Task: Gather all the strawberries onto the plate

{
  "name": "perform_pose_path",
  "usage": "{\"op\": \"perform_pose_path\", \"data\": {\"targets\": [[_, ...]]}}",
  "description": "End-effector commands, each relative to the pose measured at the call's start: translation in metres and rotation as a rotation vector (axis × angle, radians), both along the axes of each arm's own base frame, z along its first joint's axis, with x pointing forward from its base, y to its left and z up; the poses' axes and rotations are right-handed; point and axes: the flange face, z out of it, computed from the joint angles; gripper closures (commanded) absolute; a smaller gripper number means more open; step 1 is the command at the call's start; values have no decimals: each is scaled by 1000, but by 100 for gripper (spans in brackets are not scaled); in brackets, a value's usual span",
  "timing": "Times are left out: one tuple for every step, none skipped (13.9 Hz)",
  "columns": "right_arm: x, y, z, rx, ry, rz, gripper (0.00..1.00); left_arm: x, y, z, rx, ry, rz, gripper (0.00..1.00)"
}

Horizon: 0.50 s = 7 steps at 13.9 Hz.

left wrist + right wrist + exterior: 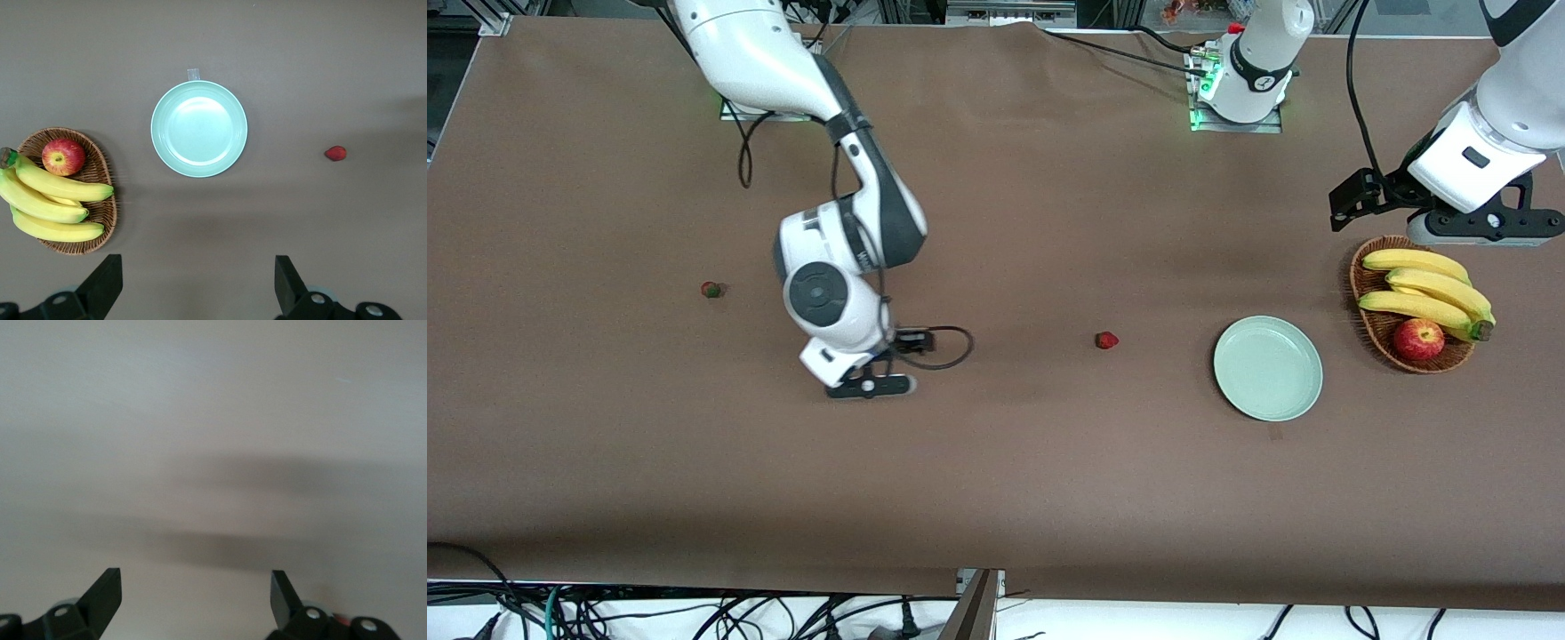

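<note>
Two strawberries show: one (1106,340) on bare worktop (1049,480) beside the plate (1267,367), another (711,289) toward the right arm's end. The basket (1371,327) of bananas (1427,289) and an apple (1418,339) sits just beside the plate. Right gripper (869,386) low over open worktop, jaws spread, empty. Left gripper (1485,227) waits above the basket's edge — jaws spread.

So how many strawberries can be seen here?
2. One strawberry lies between the right hand and the plate; another lies toward the right arm's end of the table. A third may be hidden under the right hand.
</note>
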Motion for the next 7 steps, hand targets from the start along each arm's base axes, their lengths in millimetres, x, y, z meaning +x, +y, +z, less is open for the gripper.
{"op": "perform_pose_path", "data": {"targets": [[-42, -74, -16, 6, 32, 90, 2, 2, -4, -9, -9, 27, -13, 0], [-58, -93, -31, 8, 28, 95, 2, 7, -19, -27, -11, 61, -38, 0], [-74, -106, -43, 7, 24, 78, 2, 13, -45, -55, -5, 114, -81, 0], [-88, -116, -53, 11, 33, 57, 3, 17, -56, -82, -3, 177, -100, 0], [-97, -121, -54, 25, 48, 37, 7, 22, -74, -112, -3, 228, -127, 0], [-103, -124, -55, 31, 59, 30, 10, 27, -86, -134, -13, 244, -141, 0], [-105, -124, -57, 31, 63, 30, 16, 33, -106, -152, -25, 215, -153, 0]]}}
